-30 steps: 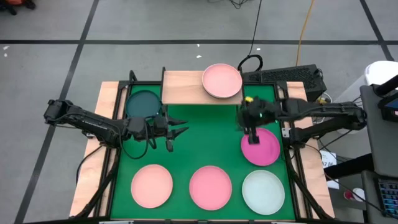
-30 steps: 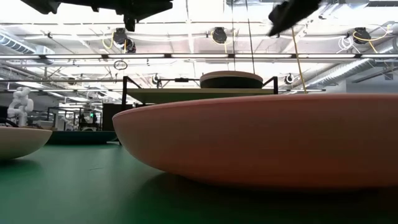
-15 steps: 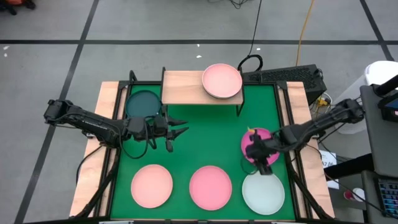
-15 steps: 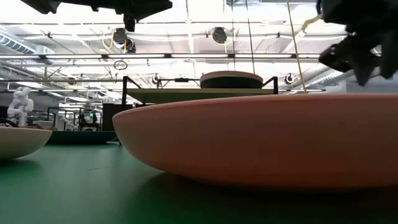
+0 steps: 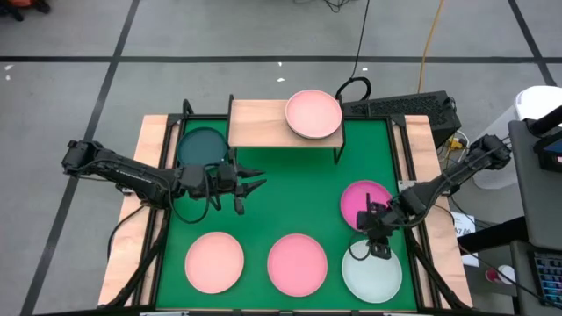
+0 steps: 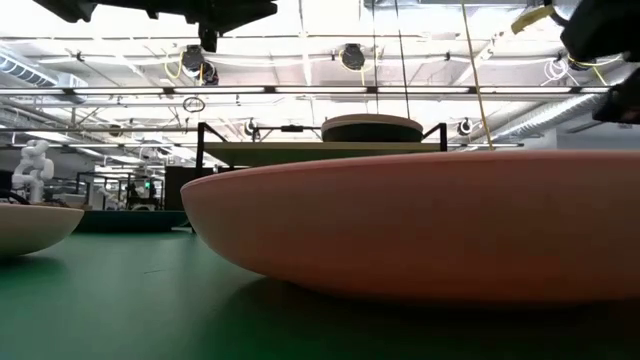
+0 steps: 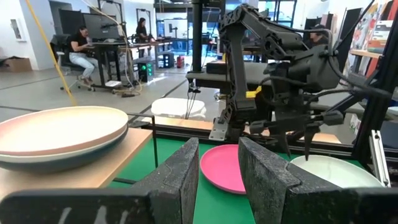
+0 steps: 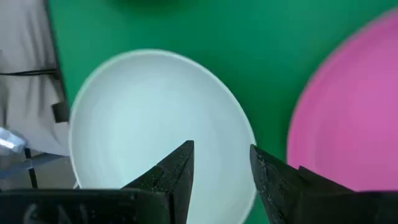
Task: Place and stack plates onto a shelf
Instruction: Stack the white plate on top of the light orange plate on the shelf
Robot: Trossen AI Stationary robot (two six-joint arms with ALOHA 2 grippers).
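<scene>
The light-wood shelf [image 5: 259, 123] stands at the mat's far edge and carries a stack of plates, pink on top [image 5: 313, 114]. In the left wrist view that stack [image 7: 59, 140] shows pink over pale over teal. A dark teal plate [image 5: 204, 147], a magenta plate [image 5: 367, 202], two pink plates [image 5: 214, 262] [image 5: 297, 263] and a mint-white plate [image 5: 371, 274] lie flat on the mat. My right gripper [image 5: 376, 250] hovers open above the mint-white plate's far rim [image 8: 155, 124], beside the magenta plate [image 8: 348, 124]. My left gripper [image 5: 255, 186] waits open, near the teal plate.
The green mat [image 5: 290, 193] covers the table between wooden side strips. The shelf's left half is bare board. In the low view the middle pink plate [image 6: 420, 220] fills the foreground, with the shelf [image 6: 320, 150] behind it. People sit at desks in the room beyond [image 7: 81, 50].
My right gripper has moved from above the magenta plate's far part toward the table's near edge and a little to the right; it now stands over the mint-white plate's far rim. No plate has moved.
</scene>
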